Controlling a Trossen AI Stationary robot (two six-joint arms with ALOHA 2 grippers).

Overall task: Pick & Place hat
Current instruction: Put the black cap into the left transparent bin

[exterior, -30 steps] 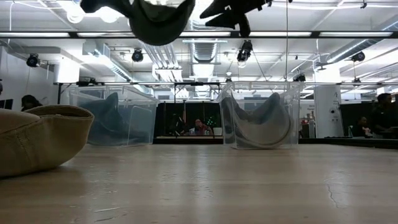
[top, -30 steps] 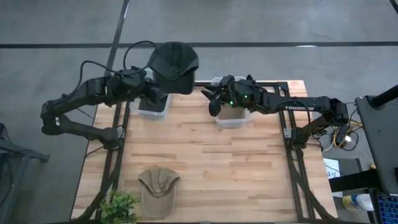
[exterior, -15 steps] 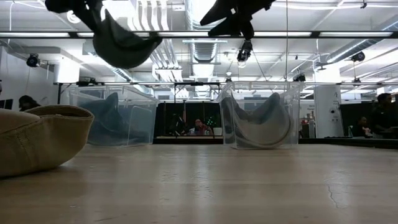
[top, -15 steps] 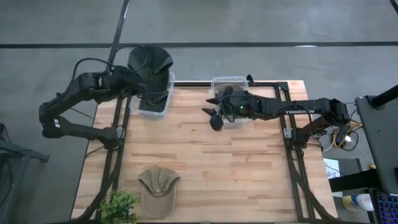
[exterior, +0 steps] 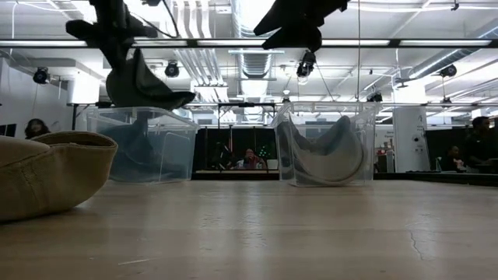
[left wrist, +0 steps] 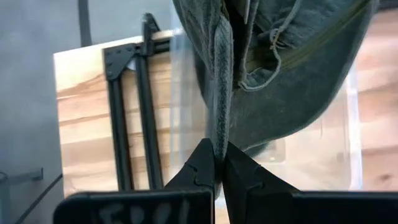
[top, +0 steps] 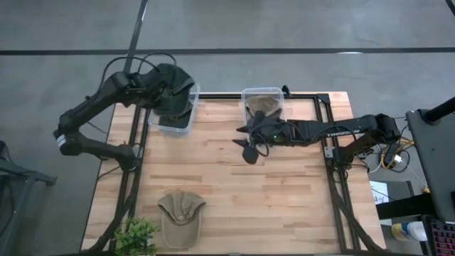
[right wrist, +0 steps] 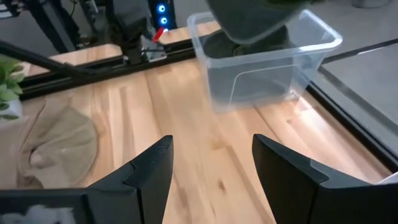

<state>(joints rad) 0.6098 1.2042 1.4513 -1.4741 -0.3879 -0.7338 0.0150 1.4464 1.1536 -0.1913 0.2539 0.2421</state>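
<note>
My left gripper (top: pixel 158 91) is shut on a dark grey hat (top: pixel 175 80) above the left clear bin (top: pixel 174 125) at the table's far left. In the low view the hat (exterior: pixel 144 82) hangs about level with that bin's rim (exterior: pixel 140 110). Another dark hat (right wrist: pixel 242 43) lies inside this bin. My right gripper (top: pixel 245 142) is open and empty above the table's middle, just near of the right clear bin (top: pixel 263 99), which holds a khaki hat. A tan hat (top: pixel 181 217) lies on the table near its front edge. My left gripper pinches a fold of the dark hat's cloth (left wrist: pixel 219 134) between its two fingertips (left wrist: pixel 202 167). The fingers come from above, pointing down. The hat hangs slack below them (exterior: pixel 148 85), over the left bin; whether it touches the rim I cannot tell.
A small green plant (top: pixel 135 235) stands at the table's near left corner, beside the tan hat. The black frame rails (top: pixel 328 153) run along the table's right side. Bare wood (top: pixel 284 199) lies between the bins and the front edge.
My left gripper has carried the dark hat toward the table's left edge and down, from high between the bins to over the left bin; the hat now hangs lower and more folded. My right gripper has moved from over the right bin toward the near edge, still open.
</note>
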